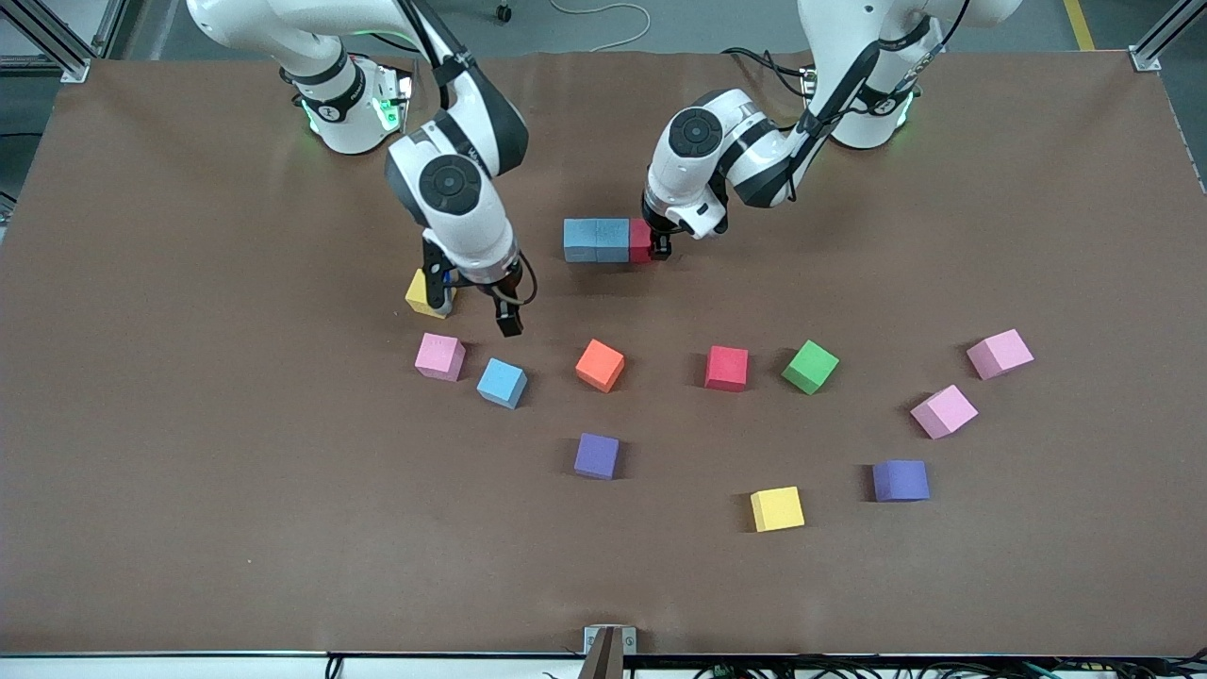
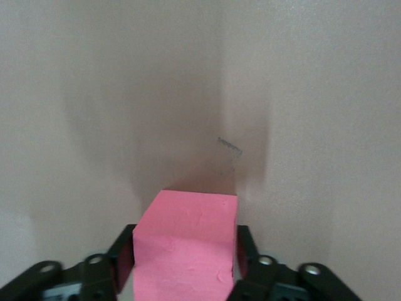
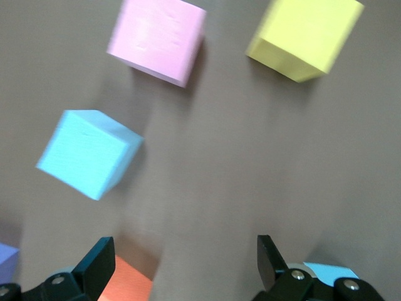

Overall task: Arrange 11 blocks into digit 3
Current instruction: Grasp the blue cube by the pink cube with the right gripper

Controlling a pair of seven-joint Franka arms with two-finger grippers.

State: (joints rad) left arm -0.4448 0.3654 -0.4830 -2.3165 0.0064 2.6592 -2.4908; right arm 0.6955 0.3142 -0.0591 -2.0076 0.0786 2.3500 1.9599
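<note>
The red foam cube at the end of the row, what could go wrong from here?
1. The red foam cube sits between the left gripper's fingers; lifting off askew could drag it out of line with the two light blue foam cubes.
2. The right gripper, open, hangs close to the yellow foam cube and might nudge it.

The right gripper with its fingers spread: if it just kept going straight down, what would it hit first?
Probably bare table. The right gripper points at brown surface between the light blue block and orange block; depth is uncertain.
</note>
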